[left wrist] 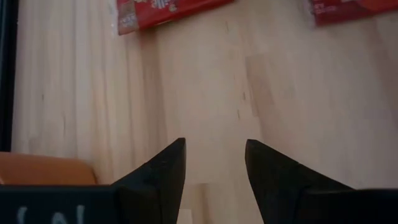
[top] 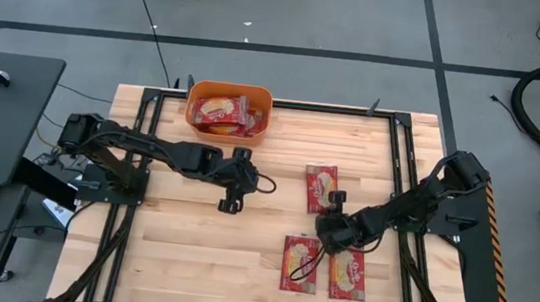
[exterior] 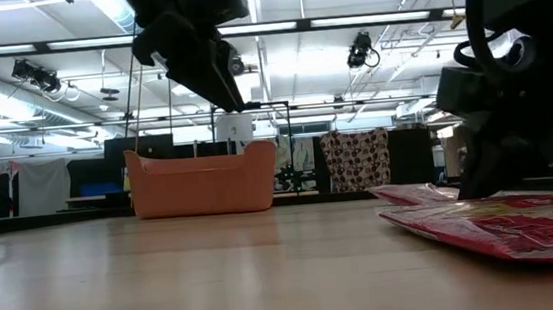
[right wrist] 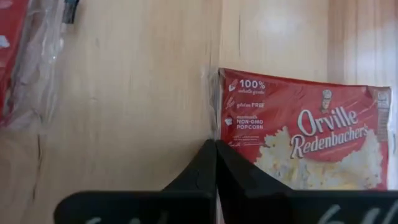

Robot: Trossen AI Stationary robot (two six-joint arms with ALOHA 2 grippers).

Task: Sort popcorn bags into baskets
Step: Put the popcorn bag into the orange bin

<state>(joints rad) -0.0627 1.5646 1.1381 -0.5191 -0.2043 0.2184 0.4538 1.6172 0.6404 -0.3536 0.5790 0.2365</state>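
— Near the table's right side, what was the right gripper (top: pixel 327 227) doing?

— Its fingers were pressed together, tips at the edge of a popcorn bag (right wrist: pixel 305 134); whether they pinched it was hard to tell. The arm hid part of that bag from above.

— And the rest?

— Two more bags (top: pixel 323 268) lay below, side by side. The orange basket (top: pixel 229 110) at the far edge held several packets, unseen from table height. The left gripper (left wrist: pixel 214 163) hung spread over bare wood (left wrist: pixel 205 87).
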